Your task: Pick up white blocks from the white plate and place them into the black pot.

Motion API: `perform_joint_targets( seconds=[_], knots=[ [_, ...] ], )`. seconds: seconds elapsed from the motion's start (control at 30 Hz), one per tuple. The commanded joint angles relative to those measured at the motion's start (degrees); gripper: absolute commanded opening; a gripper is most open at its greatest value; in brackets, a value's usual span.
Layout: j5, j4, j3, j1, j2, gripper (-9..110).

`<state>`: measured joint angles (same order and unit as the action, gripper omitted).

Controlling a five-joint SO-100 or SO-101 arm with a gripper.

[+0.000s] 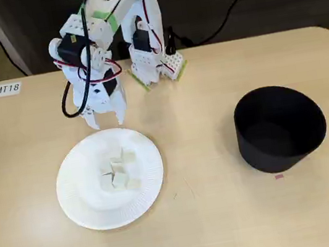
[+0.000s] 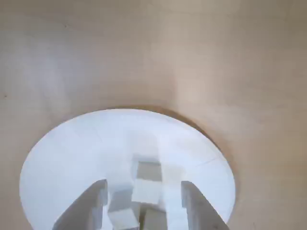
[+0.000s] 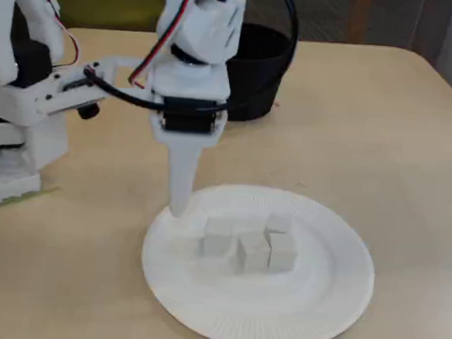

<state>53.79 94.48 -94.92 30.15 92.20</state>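
- While the end effector [image 1: 105, 121] hangs over the far rim of the white plate [image 1: 76, 197], its fingers [image 2: 91, 206] stand parted and empty; in the wrist view the white blocks [image 2: 144, 189] lie between and just ahead of them.
- In a fixed view the fingertips [image 3: 178, 205] point down at the plate's edge, just beside the clustered blocks, not touching them.
- At the left of the desk [image 1: 200, 230] a small tag [image 1: 7, 89] reads "MT18".
- The white plate carries a handful of blocks huddled near its middle, some touching.
- Well apart to the right stands the black pot [image 1: 279, 136]; its inside is dark, and I cannot tell whether it holds anything.
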Motion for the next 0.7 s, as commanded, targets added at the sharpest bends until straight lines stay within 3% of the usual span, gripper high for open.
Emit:
perform_joint_targets(
  seconds=[0.0,0.67],
  knots=[
    [1.32,-1.58,0.18,-0.35,-0.97,21],
    [7.47,-11.69,-1.05,-2.37,-5.54,18]
  ],
)
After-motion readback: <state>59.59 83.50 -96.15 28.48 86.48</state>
